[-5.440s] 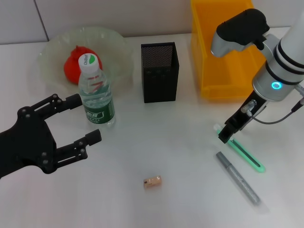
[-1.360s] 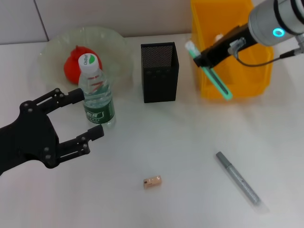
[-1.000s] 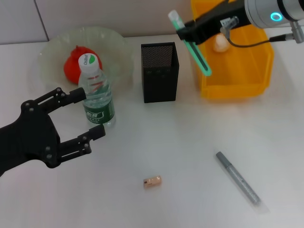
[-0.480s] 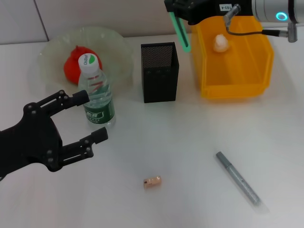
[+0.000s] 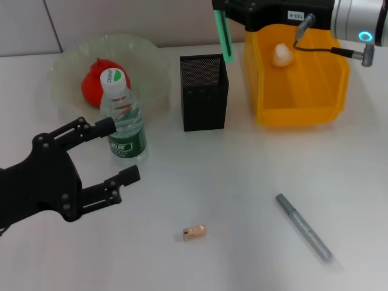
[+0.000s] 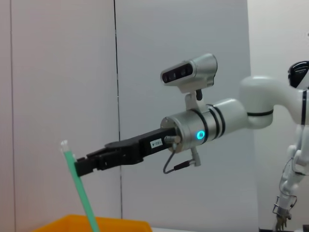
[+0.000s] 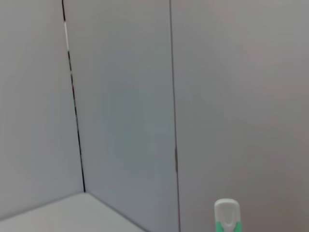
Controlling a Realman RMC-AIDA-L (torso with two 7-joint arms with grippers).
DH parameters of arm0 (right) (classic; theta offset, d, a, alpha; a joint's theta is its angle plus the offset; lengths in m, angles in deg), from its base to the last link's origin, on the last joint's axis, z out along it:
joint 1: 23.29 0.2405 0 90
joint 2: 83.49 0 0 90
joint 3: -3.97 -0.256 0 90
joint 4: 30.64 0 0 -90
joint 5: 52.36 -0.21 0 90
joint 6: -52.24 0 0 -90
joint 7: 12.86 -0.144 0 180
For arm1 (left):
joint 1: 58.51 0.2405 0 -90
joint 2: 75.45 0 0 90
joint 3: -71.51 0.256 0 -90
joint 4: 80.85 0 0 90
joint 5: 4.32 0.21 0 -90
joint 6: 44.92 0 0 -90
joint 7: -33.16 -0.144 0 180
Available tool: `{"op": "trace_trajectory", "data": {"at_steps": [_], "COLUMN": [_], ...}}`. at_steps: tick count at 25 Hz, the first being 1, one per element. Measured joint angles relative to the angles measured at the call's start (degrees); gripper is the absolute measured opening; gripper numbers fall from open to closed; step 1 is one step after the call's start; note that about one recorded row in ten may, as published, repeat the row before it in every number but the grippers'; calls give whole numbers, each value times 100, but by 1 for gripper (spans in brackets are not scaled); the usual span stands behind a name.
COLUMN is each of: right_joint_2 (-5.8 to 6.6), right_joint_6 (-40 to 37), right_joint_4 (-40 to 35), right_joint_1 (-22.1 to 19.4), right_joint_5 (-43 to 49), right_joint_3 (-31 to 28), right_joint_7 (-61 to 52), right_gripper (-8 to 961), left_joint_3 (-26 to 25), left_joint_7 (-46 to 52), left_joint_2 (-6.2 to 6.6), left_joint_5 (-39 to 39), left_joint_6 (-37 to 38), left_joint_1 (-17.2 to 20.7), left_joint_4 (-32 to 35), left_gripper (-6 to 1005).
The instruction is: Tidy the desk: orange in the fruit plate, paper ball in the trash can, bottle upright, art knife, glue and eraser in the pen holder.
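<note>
Right gripper, clamped on the green art knife, has swung from the table to top centre, just above the pen holder, so drop-in looks next; left gripper waits spread wide by the bottle

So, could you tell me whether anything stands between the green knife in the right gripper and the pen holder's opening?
Nothing visible does: the green art knife hangs just above the pen holder, whose open top is clear.
</note>
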Motion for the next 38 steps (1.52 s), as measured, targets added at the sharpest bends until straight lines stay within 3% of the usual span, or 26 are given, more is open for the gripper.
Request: {"op": "trace_trajectory", "data": {"at_steps": [7, 14, 38], "right_joint_2": [15, 69, 35], "right_joint_6": [-135, -268, -274], "right_joint_4": [1211, 2166, 2398], "right_joint_1": [255, 660, 673], "right_joint_5": [-1048, -1143, -1098], "right_joint_3": [-531, -968, -953], "right_joint_7": [1430, 1825, 1920], "right_gripper": [174, 174, 173], "left_joint_3": [81, 107, 174], "left_joint_7": [-22, -49, -181], "left_joint_2": [-4, 0, 6], "left_joint_5": [0, 3, 26], "left_joint_6": [2, 9, 9], "left_joint_1": [-25, -30, -95], "left_joint_4": [-63, -71, -214], "left_gripper": [788, 788, 788]}}
